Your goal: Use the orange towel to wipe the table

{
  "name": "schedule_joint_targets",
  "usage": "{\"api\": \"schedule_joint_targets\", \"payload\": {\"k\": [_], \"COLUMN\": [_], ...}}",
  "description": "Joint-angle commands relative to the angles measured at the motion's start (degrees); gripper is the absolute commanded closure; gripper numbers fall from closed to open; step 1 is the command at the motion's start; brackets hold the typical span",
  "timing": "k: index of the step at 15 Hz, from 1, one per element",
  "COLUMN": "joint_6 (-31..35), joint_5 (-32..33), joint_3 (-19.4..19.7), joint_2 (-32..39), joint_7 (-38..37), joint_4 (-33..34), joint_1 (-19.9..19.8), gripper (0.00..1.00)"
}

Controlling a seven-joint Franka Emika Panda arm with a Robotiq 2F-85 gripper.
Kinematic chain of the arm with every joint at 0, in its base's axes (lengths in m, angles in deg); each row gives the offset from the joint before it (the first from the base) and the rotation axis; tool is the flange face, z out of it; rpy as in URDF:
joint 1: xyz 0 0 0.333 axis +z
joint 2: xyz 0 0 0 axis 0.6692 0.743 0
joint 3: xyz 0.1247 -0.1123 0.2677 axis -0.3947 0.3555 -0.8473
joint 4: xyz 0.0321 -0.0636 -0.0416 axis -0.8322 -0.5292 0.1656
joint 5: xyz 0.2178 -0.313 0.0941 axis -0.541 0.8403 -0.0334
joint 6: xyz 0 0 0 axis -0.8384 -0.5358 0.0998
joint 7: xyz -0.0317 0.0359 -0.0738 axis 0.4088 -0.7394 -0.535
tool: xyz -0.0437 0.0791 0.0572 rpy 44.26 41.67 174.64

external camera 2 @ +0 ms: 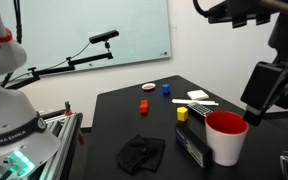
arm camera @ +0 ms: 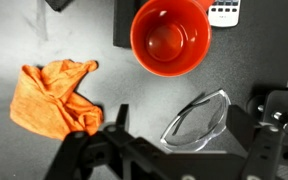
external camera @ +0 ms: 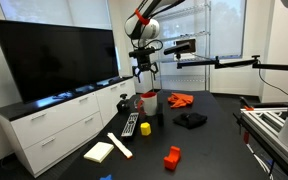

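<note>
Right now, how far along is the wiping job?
Done: nothing visible yet. The orange towel lies crumpled on the table, apart from the gripper. In hand: the gripper hangs open and empty above the clear glasses, not over the towel. Left: move over the towel, grasp it, then wipe the table.

Orange towel (arm camera: 54,95), red cup (arm camera: 170,38), black cloth (external camera 2: 141,153), yellow block (external camera 2: 182,114), dark table (external camera 2: 124,110).
</note>
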Motion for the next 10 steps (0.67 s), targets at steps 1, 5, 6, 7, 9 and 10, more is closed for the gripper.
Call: {"api": "schedule_joint_targets", "payload": {"k": [1,5,6,7,9,10], "joint_6": [4.5,9.9,12.1,14.1,17.3,18.7], "joint_5": [6.7,14.6,16.3,17.9,20.3,20.7], "joint_3": [0.8,2.1,2.7,3.3,4.4,4.5], "joint_2": [-2.8,-2.1,-1.7,-1.5,-1.0,-0.8], "joint_7": [4.8,10.3,12.1,13.8,18.5,21.3], "joint_4": [-5.4,-8.0,-8.5,-8.9,-9.3,-9.6], "joint_1": [2.8,3.6,3.3,3.1,2.1,1.6], "gripper": [0.00,0.00,0.00,0.00,0.00,0.00]}}
